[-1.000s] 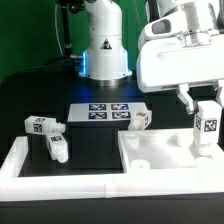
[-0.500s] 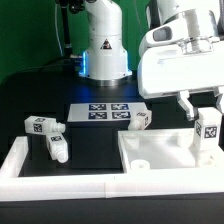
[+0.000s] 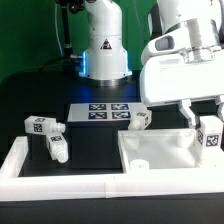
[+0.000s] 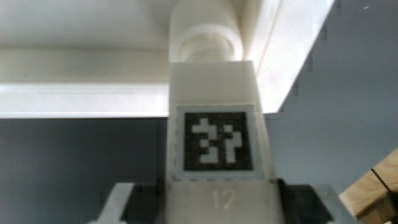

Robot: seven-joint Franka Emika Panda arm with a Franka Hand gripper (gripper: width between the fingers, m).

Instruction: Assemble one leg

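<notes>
The gripper (image 3: 205, 120) hangs at the exterior view's right, below the arm's bulky white wrist housing. Its two fingers are clamped on a leg (image 3: 211, 134), held upright with its square tag facing the camera. In the wrist view the same leg (image 4: 217, 130) runs straight out from between the fingers (image 4: 135, 205), its tag in full sight and a white surface beyond it. At the exterior view's far left, a first loose leg (image 3: 40, 125) lies on its side on the black table (image 3: 25, 95). Just beside it and nearer the camera, a second loose leg (image 3: 57, 149) rests close to the white border wall (image 3: 60, 188) that runs along the front of the work area. Further right, the marker board (image 3: 104, 110) lies flat in the middle of the table, in front of the white robot base (image 3: 104, 45). A third loose leg (image 3: 140, 120) sits just past the board's right end, at the back edge of the large white square panel (image 3: 165, 160). That panel lies flat in the right foreground, with a small round spot on its surface near its left side. The held leg stands over the panel's right-hand part, and whether its lower end touches the panel cannot be told.
</notes>
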